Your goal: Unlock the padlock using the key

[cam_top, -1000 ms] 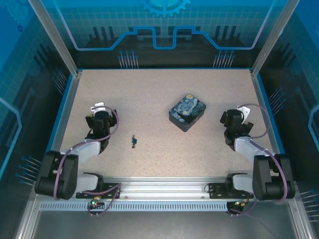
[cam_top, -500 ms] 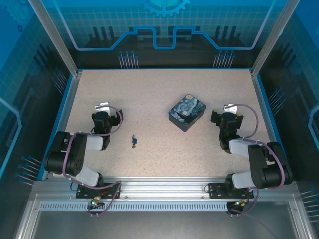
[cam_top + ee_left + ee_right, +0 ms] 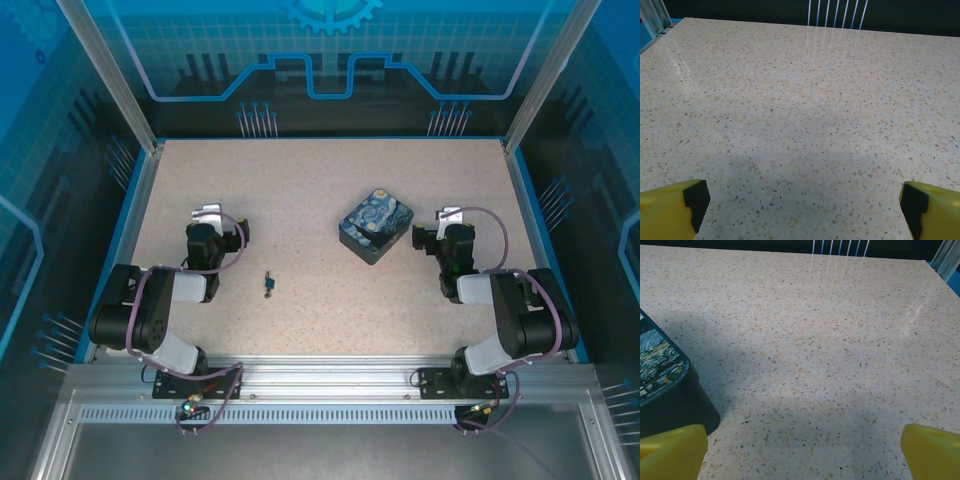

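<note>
**Both pincers open and empty, padlock lying loose on the bench**

In the top view we see the padlock [image 3: 268, 284] lying flat on the speckled bench [image 3: 320, 170], small and blue. It sits to the right of the left arm and nearer the front edge than the left pincer [image 3: 206, 216]. Nothing touches it, and it lies well apart from both pincers.

The blue-and-yellow swirl-painted box [image 3: 375, 224] rests further back and to the right, turned at an angle to the bench edges. The right pincer [image 3: 450, 218] is just to the right of it, close by but apart.

From the left wrist we see the left pincer [image 3: 803, 202] spread wide, its yellow fingers [image 3: 670, 207] at the two lower corners with bare bench between them. The right wrist shows the same for the right pincer [image 3: 801, 450]: its yellow fingers [image 3: 930, 450] stand far apart and nothing is gripped. A dark corner of the box [image 3: 662, 385] sits at the left edge there, just beyond the left finger.

Both arms are folded low, with their pincers pointing toward the far edge of the bench.
</note>
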